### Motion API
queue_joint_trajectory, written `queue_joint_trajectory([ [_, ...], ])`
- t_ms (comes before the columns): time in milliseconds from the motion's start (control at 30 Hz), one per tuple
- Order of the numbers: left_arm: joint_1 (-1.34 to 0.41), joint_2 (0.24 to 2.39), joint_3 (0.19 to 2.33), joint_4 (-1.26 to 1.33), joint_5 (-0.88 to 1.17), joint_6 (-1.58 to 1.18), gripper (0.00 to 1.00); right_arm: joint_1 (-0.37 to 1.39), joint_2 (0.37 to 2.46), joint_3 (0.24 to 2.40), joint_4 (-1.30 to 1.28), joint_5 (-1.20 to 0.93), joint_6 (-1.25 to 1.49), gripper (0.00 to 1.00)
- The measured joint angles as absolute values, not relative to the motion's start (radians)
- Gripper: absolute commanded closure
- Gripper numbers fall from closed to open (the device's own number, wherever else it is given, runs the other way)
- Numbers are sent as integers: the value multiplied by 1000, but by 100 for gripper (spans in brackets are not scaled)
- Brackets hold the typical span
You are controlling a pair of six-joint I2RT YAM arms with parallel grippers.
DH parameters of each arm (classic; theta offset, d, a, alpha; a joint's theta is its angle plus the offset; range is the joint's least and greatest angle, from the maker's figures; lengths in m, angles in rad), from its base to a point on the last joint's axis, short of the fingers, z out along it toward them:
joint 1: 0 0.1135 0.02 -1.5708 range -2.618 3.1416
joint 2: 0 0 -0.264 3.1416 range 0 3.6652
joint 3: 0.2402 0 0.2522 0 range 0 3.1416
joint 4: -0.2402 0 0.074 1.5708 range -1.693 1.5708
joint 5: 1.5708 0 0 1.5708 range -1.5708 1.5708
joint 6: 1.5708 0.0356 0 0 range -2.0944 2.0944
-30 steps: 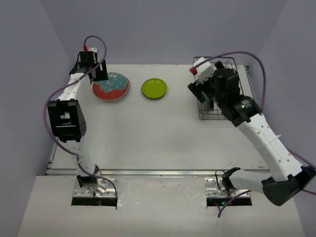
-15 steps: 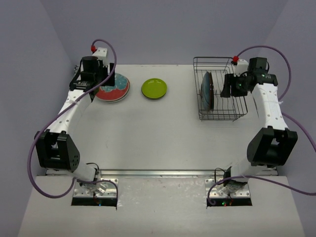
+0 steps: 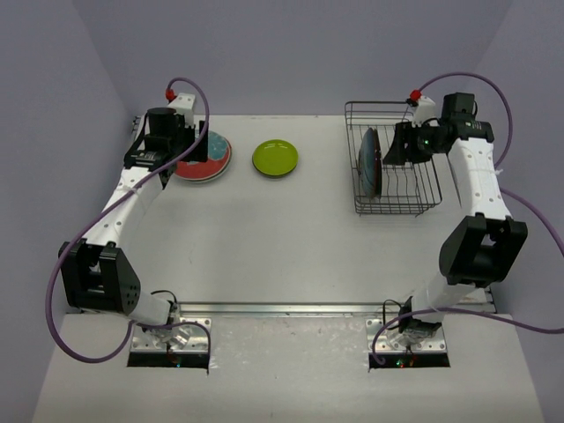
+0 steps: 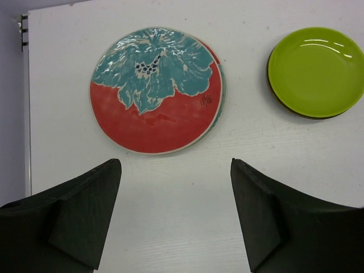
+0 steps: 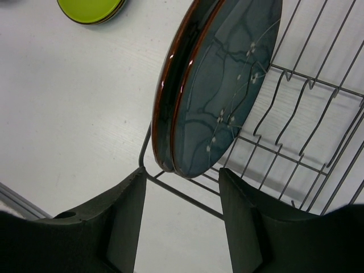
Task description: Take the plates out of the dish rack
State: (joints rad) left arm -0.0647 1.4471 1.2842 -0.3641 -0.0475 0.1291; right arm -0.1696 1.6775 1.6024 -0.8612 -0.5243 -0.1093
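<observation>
Two dark teal-blue plates [image 5: 222, 91] are stood on edge at the left end of the dish rack [image 3: 397, 212], upper right. The right gripper [image 5: 182, 175] is parted halfway beside them, nothing held, with a rack wire crossing between its fingers. Upper left, the left gripper [image 4: 175, 165] is spread wide, empty, near the red-and-teal plate [image 4: 156, 91]; a lime green plate [image 4: 315, 71] is laid beside it.

Left gripper [image 4: 175, 170]: both dark fingers [image 4: 85, 210] spread wide, nothing between them, above the white table [image 4: 244, 148]. Beyond the tips lies the red-and-teal plate [image 4: 154, 91], flat. To its right, apart, the lime green plate [image 4: 316, 71] sits on a darker plate.
</observation>
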Motion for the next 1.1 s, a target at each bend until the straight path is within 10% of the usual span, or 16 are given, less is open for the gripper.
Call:
queue_joint_trajectory([
  [1100,-65,1478,1285,-386,-33,122,24,-141,1784,1650,-862,-471,-133,49],
])
